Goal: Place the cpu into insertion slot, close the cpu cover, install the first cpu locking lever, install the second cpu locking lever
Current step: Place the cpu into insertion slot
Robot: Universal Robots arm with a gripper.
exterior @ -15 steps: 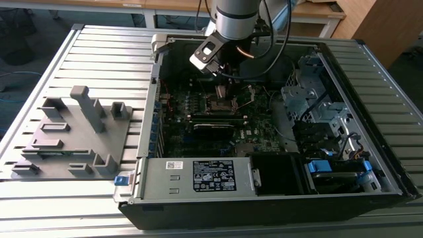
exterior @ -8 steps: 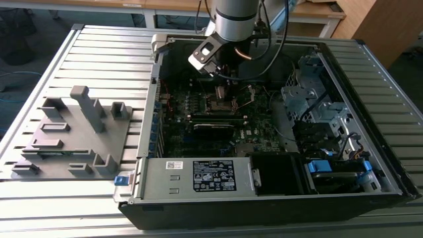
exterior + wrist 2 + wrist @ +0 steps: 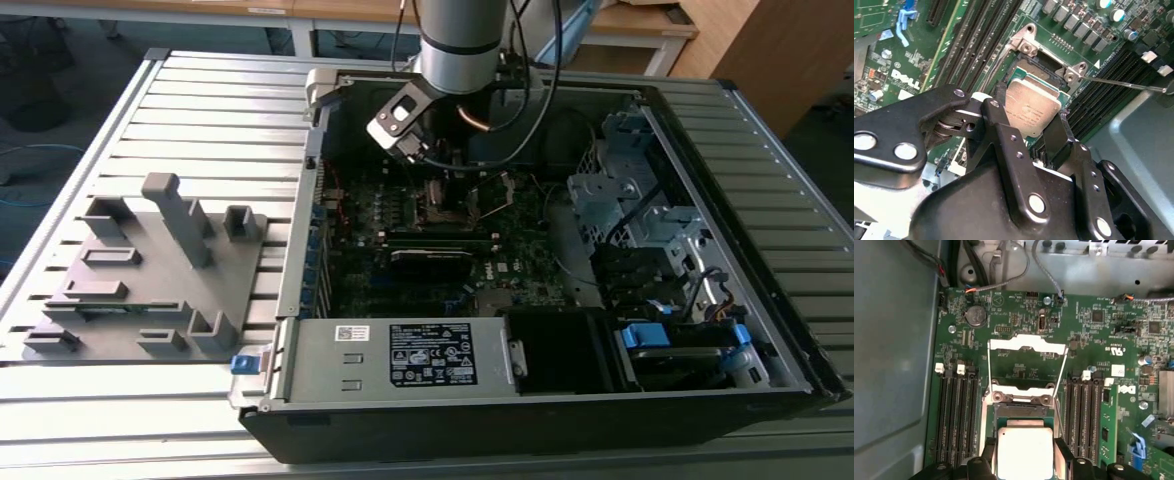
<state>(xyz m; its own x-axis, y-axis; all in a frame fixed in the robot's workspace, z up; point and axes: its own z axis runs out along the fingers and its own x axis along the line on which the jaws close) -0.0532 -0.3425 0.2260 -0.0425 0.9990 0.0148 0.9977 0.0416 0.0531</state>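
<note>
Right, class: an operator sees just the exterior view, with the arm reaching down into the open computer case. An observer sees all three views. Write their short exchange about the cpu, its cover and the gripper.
Operator: Where is the cpu right now?
Observer: In the second wrist view the cpu sits between the fingers of the gripper, which press against two opposite edges, over the insertion slot.
Operator: Is the cpu cover down yet?
Observer: No. In the first wrist view the cpu cover lies flipped open, off the slot, with green board showing through its cut-out.
</note>
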